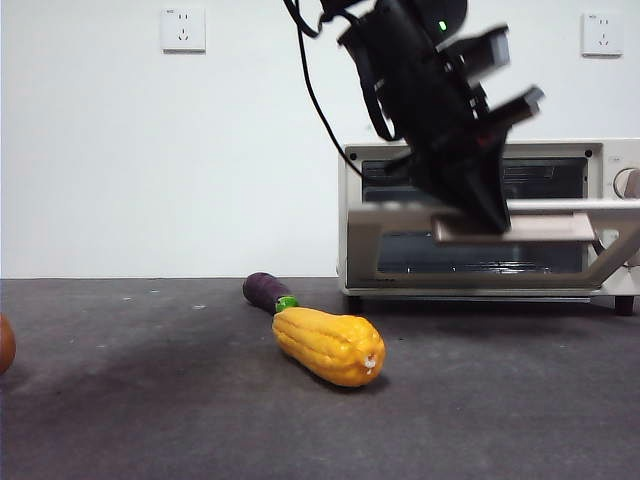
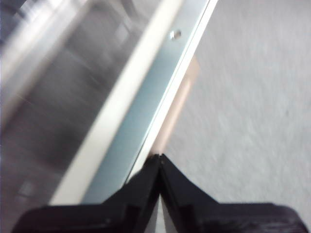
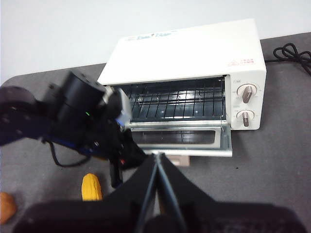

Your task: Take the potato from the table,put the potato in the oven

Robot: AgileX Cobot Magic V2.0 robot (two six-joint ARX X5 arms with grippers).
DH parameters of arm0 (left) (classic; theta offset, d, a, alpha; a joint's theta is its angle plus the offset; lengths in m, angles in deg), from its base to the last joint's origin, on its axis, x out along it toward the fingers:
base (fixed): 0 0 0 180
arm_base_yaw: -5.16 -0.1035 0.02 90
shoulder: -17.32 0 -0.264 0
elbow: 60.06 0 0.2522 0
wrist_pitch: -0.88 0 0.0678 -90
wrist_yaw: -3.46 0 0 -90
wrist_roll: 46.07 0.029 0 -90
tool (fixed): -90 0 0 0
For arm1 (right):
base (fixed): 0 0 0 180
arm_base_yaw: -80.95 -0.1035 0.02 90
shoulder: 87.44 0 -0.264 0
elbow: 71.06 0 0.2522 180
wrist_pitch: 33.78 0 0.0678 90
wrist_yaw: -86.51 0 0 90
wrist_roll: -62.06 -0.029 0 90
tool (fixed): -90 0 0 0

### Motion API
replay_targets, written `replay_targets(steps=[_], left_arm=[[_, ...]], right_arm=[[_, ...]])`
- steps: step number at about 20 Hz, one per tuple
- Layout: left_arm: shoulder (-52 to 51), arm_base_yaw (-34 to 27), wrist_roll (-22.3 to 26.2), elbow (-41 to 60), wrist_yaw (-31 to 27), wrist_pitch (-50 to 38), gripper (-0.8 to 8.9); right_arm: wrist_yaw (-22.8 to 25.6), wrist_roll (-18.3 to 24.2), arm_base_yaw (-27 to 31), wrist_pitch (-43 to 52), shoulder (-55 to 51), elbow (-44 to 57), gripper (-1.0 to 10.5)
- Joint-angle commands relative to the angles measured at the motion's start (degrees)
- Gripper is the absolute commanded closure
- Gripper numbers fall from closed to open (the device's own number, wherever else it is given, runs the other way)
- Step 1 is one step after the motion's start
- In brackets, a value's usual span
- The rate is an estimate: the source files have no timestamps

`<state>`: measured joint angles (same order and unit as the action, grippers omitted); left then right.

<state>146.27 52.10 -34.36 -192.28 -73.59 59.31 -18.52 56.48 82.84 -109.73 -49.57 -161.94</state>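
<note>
The potato (image 1: 4,343), an orange-brown lump, lies on the table (image 1: 150,420) at the far left edge of the front view. It also shows low in a corner of the right wrist view as the potato (image 3: 6,206). The oven (image 3: 184,48) stands with its door (image 3: 180,138) swung partly down, wire rack showing. My left gripper (image 1: 492,218) is shut, tips against the door's beige handle (image 2: 182,97). My right gripper (image 3: 156,155) is shut, empty, held high in front of the oven.
A yellow corn cob (image 1: 330,345) lies mid-table with a dark purple eggplant (image 1: 265,290) right behind it. The oven (image 1: 352,215) fills the back right, its lowered door (image 1: 365,240) jutting forward. A black cable (image 3: 291,51) coils beside the oven.
</note>
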Motion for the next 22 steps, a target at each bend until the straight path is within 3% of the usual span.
replay_targets(steps=[1, 22], left_arm=[[2.10, -0.17, -1.18, 0.94, -2.49, -1.33, 8.21], [4.15, 3.30, -3.87, 0.94, -2.08, 1.03, 8.20]], right_arm=[[-0.17, -0.17, -0.04, 0.04, -0.42, -0.13, 9.5], [-0.17, 1.40, -0.04, -1.33, -0.42, -0.13, 9.5]])
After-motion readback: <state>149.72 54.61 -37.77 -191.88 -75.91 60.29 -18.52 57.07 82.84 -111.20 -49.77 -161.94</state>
